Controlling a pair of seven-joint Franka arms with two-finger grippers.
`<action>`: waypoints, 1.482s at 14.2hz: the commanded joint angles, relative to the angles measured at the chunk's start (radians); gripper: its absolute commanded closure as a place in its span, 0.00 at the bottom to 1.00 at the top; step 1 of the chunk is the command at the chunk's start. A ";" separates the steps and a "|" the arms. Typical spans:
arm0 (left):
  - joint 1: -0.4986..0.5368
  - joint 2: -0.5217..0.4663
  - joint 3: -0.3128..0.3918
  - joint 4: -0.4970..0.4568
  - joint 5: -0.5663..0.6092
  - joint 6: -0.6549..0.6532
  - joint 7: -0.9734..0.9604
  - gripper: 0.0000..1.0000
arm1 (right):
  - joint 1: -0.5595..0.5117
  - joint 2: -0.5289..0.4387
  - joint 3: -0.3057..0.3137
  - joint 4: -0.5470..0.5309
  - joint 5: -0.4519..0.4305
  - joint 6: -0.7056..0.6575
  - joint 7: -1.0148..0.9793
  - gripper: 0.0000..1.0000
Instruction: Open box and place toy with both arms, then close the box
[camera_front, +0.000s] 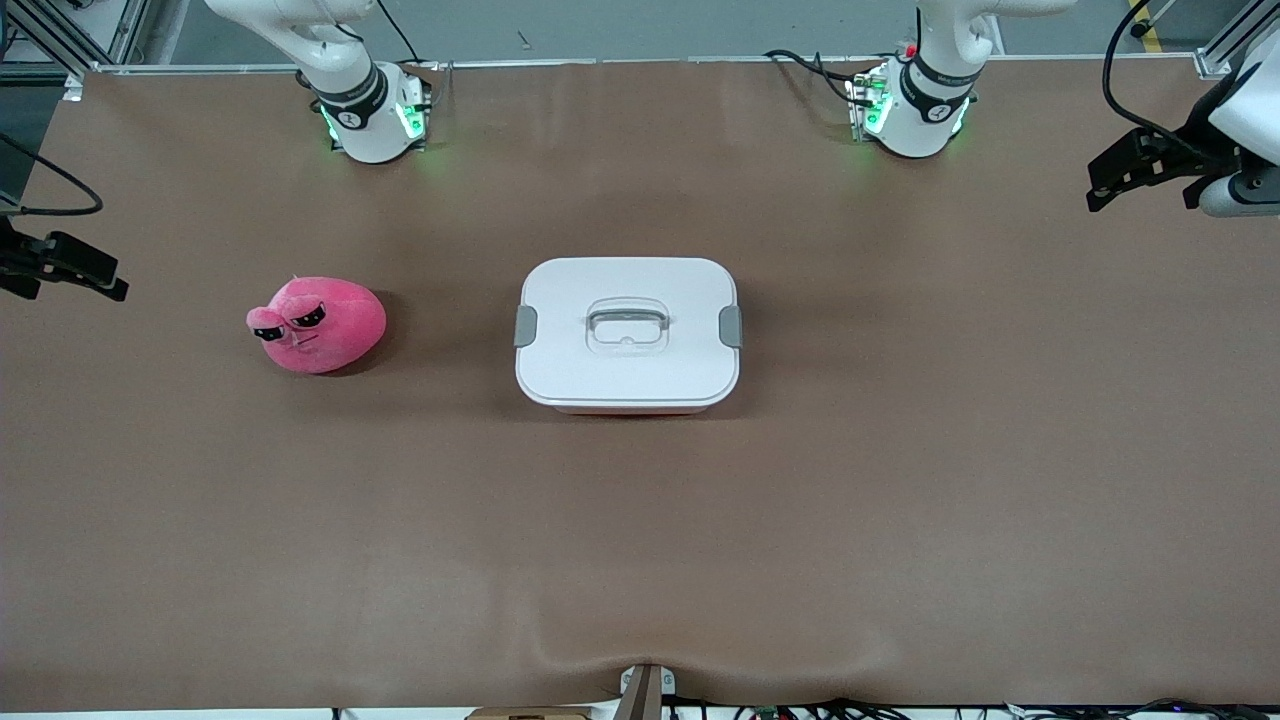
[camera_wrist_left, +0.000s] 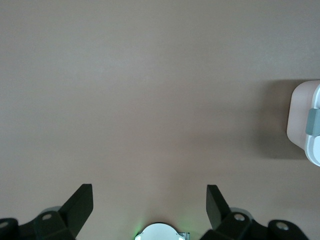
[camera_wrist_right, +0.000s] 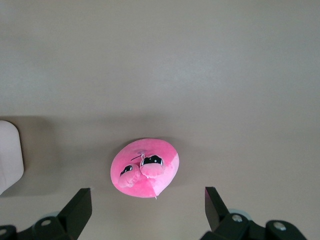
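Note:
The box (camera_front: 600, 285) stands shut in the middle of the table, its white lid on, with a grey clip (camera_front: 525, 326) at each end and a clear handle (camera_front: 627, 325) on top. The pink plush toy (camera_front: 330, 330) lies on the table beside the box, toward the right arm's end. My right gripper (camera_wrist_right: 147, 195) is open and empty, high over the table near the toy (camera_wrist_right: 145, 170); it shows at the edge of the front view (camera_front: 70, 270). My left gripper (camera_wrist_left: 148, 192) is open and empty over bare table at the left arm's end (camera_front: 1135, 175), with the box's end (camera_wrist_left: 302, 120) in its view.
The brown table mat (camera_front: 640, 550) spreads wide around the box and toy. A small bracket (camera_front: 645, 690) and cables sit at the table edge nearest the front camera. The two arm bases (camera_front: 375, 120) (camera_front: 915, 110) glow green.

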 joint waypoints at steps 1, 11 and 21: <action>0.002 0.012 0.003 0.028 -0.020 -0.035 0.015 0.00 | 0.007 -0.017 -0.003 -0.014 0.000 -0.009 0.005 0.00; 0.014 0.036 0.012 0.114 -0.006 -0.156 -0.001 0.00 | 0.059 -0.013 -0.002 -0.046 0.002 0.015 0.012 0.00; 0.051 0.072 0.015 0.112 -0.076 -0.150 -0.054 0.00 | 0.087 0.004 -0.002 -0.270 0.003 0.219 0.003 0.00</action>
